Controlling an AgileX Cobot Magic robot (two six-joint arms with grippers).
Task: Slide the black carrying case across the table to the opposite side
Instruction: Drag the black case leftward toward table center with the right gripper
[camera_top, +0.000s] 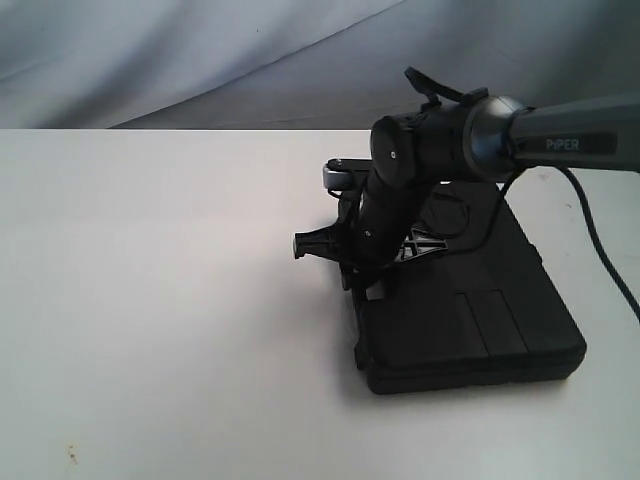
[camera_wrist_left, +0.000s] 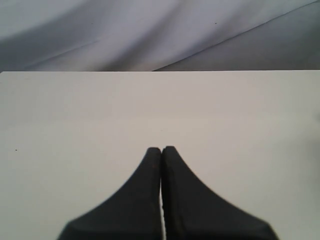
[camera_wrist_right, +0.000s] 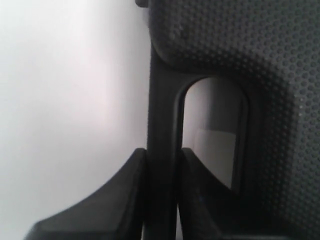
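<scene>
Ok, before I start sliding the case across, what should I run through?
1. Right gripper at the handle, jaws either side of the bar: ok.
2. Jaws clamped firmly on the handle: cannot tell; the pads look close against it, but a tight grip does not show.
3. Black case closed and lying flat on the table: ok.
4. Tabletop on the handle side of the case free of obstacles: ok in the exterior view.
5. Left gripper out of the way: ok; jaws shut, only bare tabletop in front of it.
</scene>
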